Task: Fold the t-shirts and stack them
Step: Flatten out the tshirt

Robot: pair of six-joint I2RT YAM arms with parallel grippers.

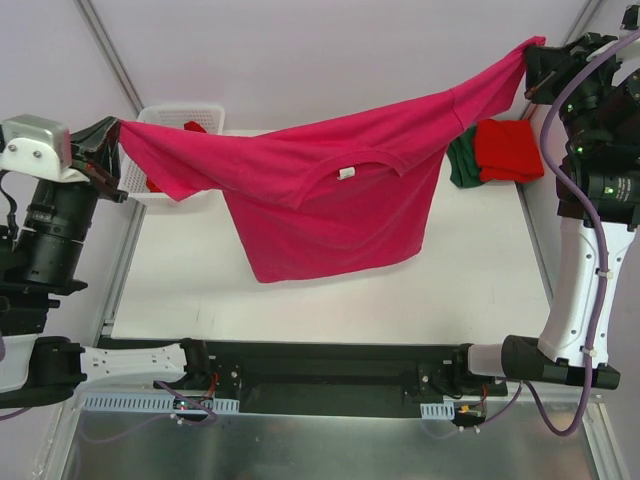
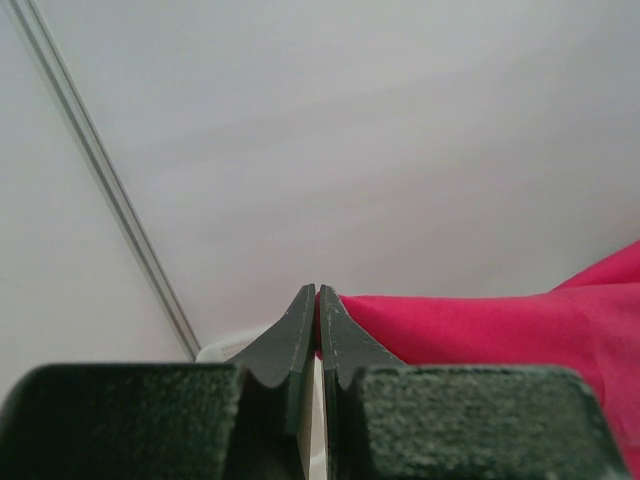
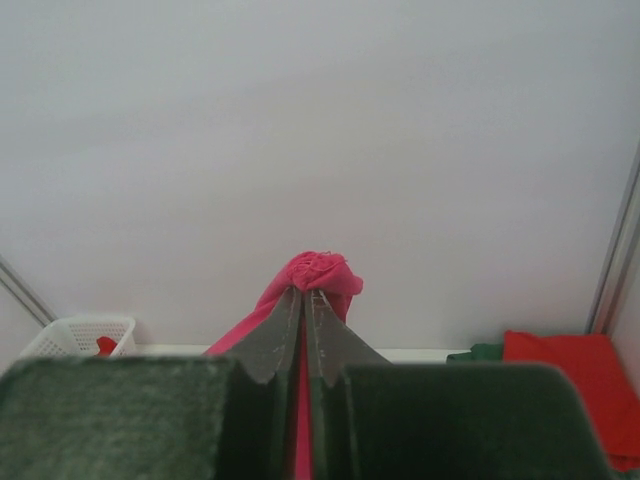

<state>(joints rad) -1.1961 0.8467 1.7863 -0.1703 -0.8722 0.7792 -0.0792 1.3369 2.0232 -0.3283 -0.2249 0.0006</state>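
step in hand: spreading. left gripper [image 1: 117, 137], at 9 o'clock, and right gripper [image 1: 531, 57], at 2 o'clock, each clamp one end of the magenta-pink t-shirt [image 1: 330, 225], suspended over the table [image 1: 200, 305]. next, likely: lower it flat.

Left arm [image 1: 45, 225] and right arm [image 1: 580, 270] raised, spread wide apart; left end effector [image 2: 317, 292] and right end effector [image 3: 304, 293] pinched shut

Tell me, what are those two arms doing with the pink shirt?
Left fingers shut on one sleeve end, right fingers on the other. Pink t-shirt stretched in the air above the table. Folded red shirt and green shirt far right, clear.
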